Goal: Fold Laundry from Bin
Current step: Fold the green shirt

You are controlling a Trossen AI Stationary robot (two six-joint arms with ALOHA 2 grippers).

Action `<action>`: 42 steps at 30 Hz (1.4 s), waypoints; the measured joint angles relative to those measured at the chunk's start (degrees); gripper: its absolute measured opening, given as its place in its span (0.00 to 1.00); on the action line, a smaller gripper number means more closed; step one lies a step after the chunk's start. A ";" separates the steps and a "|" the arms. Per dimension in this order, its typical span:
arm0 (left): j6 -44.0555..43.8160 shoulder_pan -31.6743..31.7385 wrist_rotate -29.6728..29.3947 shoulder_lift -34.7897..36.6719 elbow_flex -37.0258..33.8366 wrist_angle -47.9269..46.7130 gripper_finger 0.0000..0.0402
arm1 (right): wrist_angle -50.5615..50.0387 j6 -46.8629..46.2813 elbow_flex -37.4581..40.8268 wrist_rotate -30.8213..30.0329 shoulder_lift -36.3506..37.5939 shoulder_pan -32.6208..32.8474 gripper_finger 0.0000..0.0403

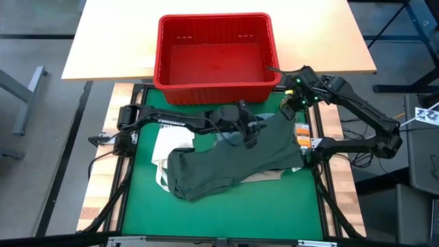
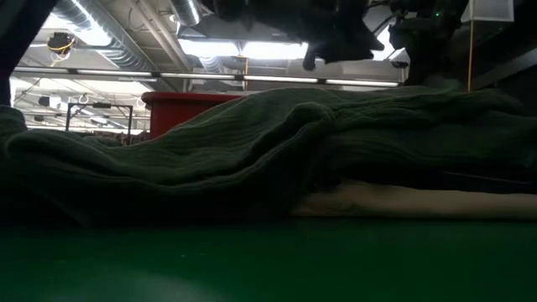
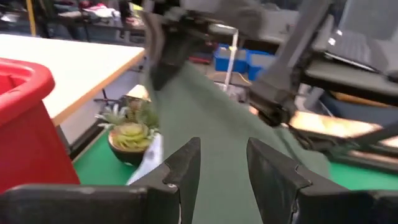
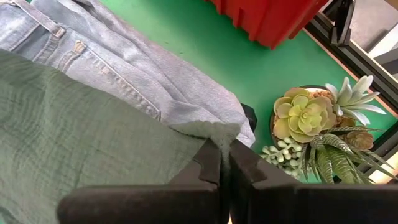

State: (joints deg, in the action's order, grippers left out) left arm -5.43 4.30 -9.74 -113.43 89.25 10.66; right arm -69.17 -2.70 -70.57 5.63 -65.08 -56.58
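The dark olive-green piece lies spread, unfolded, on the green surface near the emptied bin; right pincer pinches its far-right corner shut, left pincer hovers part-open, empty; folding remains

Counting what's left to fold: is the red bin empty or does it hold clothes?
Empty: the high view shows the red bin's bare floor, no garments inside.

Light jeans mostly buried under the olive garment, beige piece only an edge (low view), succulent pot wholly inside the picture
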 joint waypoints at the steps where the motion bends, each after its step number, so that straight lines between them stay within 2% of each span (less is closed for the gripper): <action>1: 0.01 0.54 -0.01 -0.96 0.00 1.91 0.31 | 0.00 0.01 0.00 0.00 0.00 -0.02 0.02; 6: -0.44 3.45 0.81 -4.00 0.00 8.80 0.31 | 0.04 0.04 0.00 0.00 0.00 -0.02 0.02; 15: -5.03 6.16 7.28 -8.03 0.00 20.31 0.31 | 0.28 0.15 0.00 1.55 0.00 -0.02 0.02; 18: -5.14 6.32 7.82 -9.15 0.31 22.33 0.31 | 0.28 0.15 0.00 1.55 0.00 -0.02 0.02; 29: -5.12 6.34 9.33 -15.71 8.46 20.65 0.31 | 0.27 0.09 0.00 1.99 0.00 -0.02 0.02; 42: -6.44 7.49 9.41 -16.93 8.63 17.65 0.31 | 0.28 0.17 0.00 4.21 0.00 -0.02 0.02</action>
State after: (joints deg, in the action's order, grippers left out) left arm -11.87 11.79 -0.33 -130.37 97.89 28.31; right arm -68.88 -2.53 -70.57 9.84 -65.08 -56.60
